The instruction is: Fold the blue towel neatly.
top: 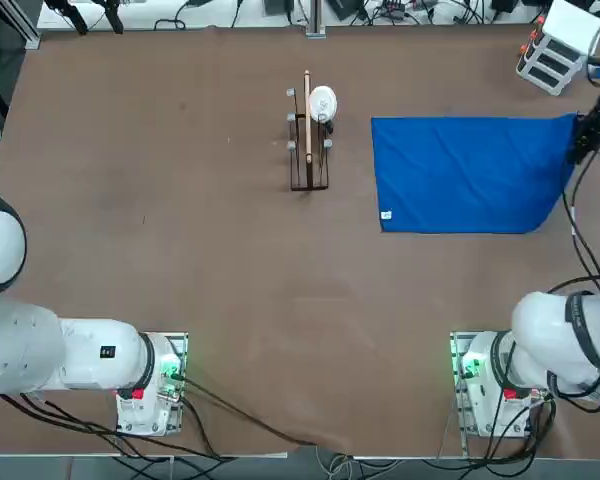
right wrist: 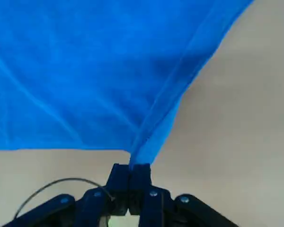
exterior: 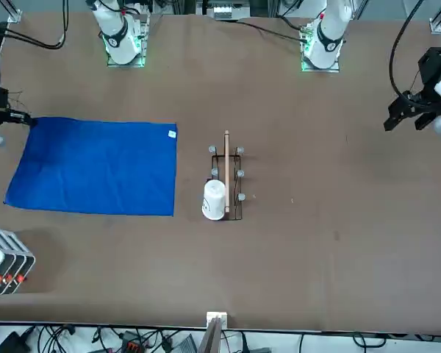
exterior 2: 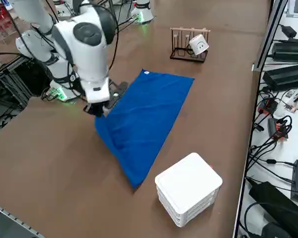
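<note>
The right gripper (right wrist: 130, 171) is clamped on one corner of the blue towel (top: 470, 175), its two dark fingers (right wrist: 141, 176) pressed together with a pinch of blue cloth between them. In the wrist view the fabric fans out from that pinch, with a raised crease running away from the fingertips across the cloth.

The towel lies spread on the brown table (top: 180, 200), a wide rectangle stretching away from the gripper toward the middle of the table. The held corner looks lifted well off the surface (in the side view the cloth rises toward the fingers), though how far is hard to judge. The rest of the cloth lies flat and lightly wrinkled. A small white tag (top: 386, 214) sits at the corner at the opposite end from the gripper, on the edge nearer the robot's base.

Beyond that far end of the towel, well apart from the gripper, stands a small dark wire rack (top: 308, 150) with a wooden rod and a white cup (top: 322, 102) resting on it. A white ribbed box (exterior 2: 187, 188) sits on the table near the gripper, off the towel's other corner at the gripper's end.
</note>
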Controlling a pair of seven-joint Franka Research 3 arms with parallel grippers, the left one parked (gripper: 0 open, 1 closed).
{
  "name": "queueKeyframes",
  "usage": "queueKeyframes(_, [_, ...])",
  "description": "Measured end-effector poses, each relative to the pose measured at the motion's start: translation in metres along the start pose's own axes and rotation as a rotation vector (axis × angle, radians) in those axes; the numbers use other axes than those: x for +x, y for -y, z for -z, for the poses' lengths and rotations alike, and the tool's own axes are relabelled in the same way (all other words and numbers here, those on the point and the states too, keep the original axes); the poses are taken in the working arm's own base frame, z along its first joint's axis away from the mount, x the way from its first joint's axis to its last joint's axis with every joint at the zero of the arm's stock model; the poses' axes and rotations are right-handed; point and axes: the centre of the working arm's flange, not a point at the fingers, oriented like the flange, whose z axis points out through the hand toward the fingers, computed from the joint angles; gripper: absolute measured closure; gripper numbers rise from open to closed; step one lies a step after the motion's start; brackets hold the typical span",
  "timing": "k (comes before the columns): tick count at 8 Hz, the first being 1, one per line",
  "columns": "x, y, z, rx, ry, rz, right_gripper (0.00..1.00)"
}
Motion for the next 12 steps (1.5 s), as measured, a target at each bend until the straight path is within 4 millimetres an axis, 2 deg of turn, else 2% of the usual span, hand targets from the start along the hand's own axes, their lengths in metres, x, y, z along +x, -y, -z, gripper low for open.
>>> queueKeyframes(2, [0.015,0.069,-0.003,-0.030,0.048,0.096,0.98])
queueKeyframes(4, [0.023,0.137,-0.024,-0.066,0.098,0.172,0.98])
queueKeyframes(5, [0.023,0.163,-0.033,-0.082,0.117,0.200,0.98])
queueKeyframes(10, [0.022,0.283,-0.062,-0.179,0.131,0.239,0.98])
queueKeyframes(12, [0.020,0.312,-0.067,-0.204,0.114,0.225,0.98])
